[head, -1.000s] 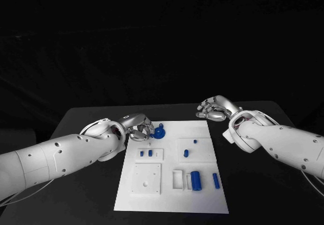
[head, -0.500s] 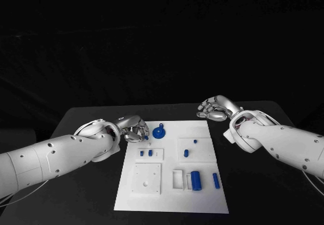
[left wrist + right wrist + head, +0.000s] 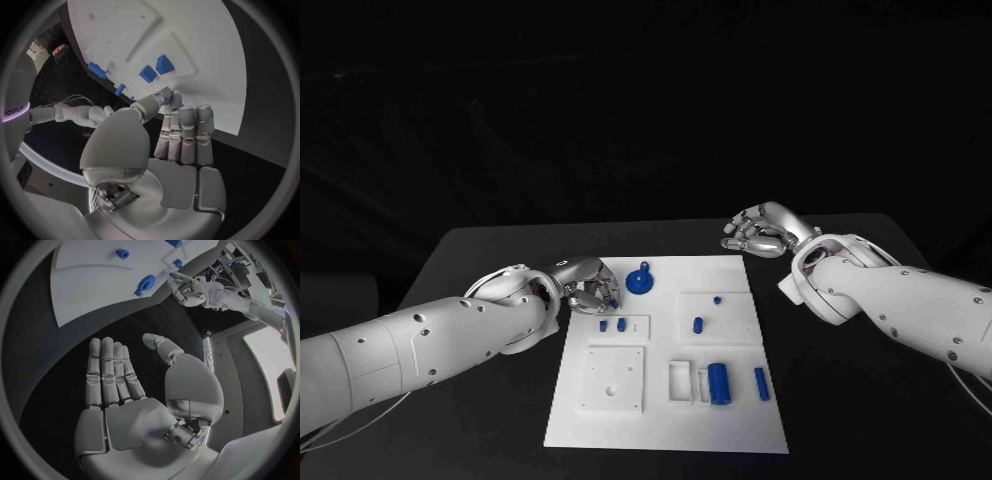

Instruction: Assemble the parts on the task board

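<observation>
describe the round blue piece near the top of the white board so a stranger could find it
Start at the white board mid-table and go to its far edge, left of centre, beside the left hand. The round blue piece lies there: a disc with a small stem, unlike the slim pegs and cylinders nearer you.

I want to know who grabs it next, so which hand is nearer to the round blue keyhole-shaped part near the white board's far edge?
Left. The left hand sits just beside the round blue part, at the task board's left edge; the right hand hovers off the far right corner.
</observation>
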You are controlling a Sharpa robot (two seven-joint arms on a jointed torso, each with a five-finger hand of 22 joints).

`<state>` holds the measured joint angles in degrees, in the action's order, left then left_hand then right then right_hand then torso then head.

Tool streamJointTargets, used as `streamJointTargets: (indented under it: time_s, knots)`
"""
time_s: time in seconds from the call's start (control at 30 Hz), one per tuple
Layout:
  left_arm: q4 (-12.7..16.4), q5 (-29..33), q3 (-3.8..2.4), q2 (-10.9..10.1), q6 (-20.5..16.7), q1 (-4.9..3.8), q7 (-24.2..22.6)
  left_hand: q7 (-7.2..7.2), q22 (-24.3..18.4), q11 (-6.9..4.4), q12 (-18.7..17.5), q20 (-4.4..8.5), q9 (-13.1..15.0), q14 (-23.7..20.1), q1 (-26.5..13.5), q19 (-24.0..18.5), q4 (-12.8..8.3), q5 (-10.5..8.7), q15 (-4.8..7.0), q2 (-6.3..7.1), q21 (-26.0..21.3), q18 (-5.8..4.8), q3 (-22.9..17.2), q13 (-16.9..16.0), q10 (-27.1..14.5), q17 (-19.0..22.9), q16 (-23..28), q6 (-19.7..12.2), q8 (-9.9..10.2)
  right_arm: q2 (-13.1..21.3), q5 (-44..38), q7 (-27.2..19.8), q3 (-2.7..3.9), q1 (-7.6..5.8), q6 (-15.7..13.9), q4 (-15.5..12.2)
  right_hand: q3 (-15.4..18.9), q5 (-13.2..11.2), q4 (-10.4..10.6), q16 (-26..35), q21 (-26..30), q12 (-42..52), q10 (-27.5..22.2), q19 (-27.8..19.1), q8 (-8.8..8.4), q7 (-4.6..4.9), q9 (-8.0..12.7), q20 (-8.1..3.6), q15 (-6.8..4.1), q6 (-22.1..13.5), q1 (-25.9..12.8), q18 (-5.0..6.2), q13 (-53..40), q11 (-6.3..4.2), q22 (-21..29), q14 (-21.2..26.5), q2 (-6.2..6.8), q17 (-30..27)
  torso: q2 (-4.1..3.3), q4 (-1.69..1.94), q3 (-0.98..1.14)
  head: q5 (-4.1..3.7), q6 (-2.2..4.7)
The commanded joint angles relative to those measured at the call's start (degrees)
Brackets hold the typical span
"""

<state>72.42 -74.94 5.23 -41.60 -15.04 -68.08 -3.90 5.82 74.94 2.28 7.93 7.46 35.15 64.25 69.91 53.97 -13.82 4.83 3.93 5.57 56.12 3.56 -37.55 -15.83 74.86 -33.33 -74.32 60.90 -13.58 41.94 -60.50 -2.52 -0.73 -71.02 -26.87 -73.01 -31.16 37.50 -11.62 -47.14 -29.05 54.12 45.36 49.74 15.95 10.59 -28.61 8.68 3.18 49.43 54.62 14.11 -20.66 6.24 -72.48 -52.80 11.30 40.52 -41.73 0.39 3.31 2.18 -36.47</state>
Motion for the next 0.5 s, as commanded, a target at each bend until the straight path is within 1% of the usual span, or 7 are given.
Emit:
streamJointTargets:
  time_s: [0.03, 0.13, 0.3, 0.5]
  knots:
    - [-0.2, -0.9, -0.04, 0.4, 0.2, 0.1, -0.7, -0.15, 1.0, 0.01, -0.2, 2.02, 0.0, 0.3, -0.2, 0.1, 0.0, 0.34, 0.13, -0.19, 0.1, 2.0, -0.4, -0.1, 0.4, 0.1, -0.1, 0.4, -0.2, 0.0, -0.1, -0.6, 0.02, 0.02, 0.5, -0.1, 0.0, 0.3, 0.0, -0.3, 0.3, 0.3, -0.3, 0.4, -0.09, -0.01, 0.1, 0.08, 0.03, -0.5, -0.1, 0.89, 0.1, 0.05, -0.1, 0.3, -0.51, -0.1, 0.0, -0.01, 0.02, -0.01, -0.09]
    - [-0.5, -1.2, -0.04, 0.6, 0.0, 0.25, -0.7, -0.15, 1.0, 0.01, -0.2, 2.02, 0.0, 0.3, -0.2, 0.1, 0.0, 0.35, 0.14, -0.18, 0.1, 2.0, -0.4, -0.1, 0.4, 0.1, -0.1, 0.4, -0.2, 0.0, -0.1, -0.6, 0.02, 0.02, 0.5, -0.1, 0.0, 0.3, 0.0, -0.3, 0.3, 0.3, -0.3, 0.4, -0.09, -0.01, 0.1, 0.08, 0.03, -0.5, -0.1, 0.89, 0.1, 0.05, -0.1, 0.3, -0.51, -0.1, 0.02, -0.02, 0.06, 0.02, -0.18]
    - [-0.9, -1.5, -0.04, 0.8, -0.1, 0.48, -0.7, -0.15, 1.0, 0.01, -0.2, 2.03, 0.0, 0.3, -0.2, 0.1, 0.0, 0.36, 0.14, -0.18, 0.1, 2.0, -0.4, -0.1, 0.4, 0.1, -0.1, 0.5, -0.2, 0.1, -0.1, -0.6, 0.02, 0.02, 0.4, -0.1, 0.0, 0.3, 0.0, -0.3, 0.4, 0.3, -0.3, 0.4, -0.09, -0.01, 0.1, 0.08, 0.03, -0.5, -0.1, 0.89, 0.1, 0.05, -0.1, 0.3, -0.51, -0.1, 0.02, -0.04, 0.04, -0.04, -0.16]
    - [-1.1, -1.8, -0.04, 0.8, -0.8, 0.53, -0.5, -0.15, 1.0, 0.0, -0.3, 2.04, 0.0, 0.4, -0.2, 0.2, 0.0, 0.38, 0.15, -0.18, 0.1, 2.0, -0.4, -0.1, 0.5, 0.1, -0.1, 0.5, -0.2, 0.1, -0.1, -0.6, 0.02, 0.02, 0.4, -0.2, 0.0, 0.3, 0.0, -0.3, 0.4, 0.3, -0.3, 0.4, -0.09, -0.01, 0.1, 0.08, 0.03, -0.5, -0.1, 0.89, 0.1, 0.05, -0.1, 0.3, -0.5, -0.1, 0.0, -0.02, 0.03, -0.11, -0.2]
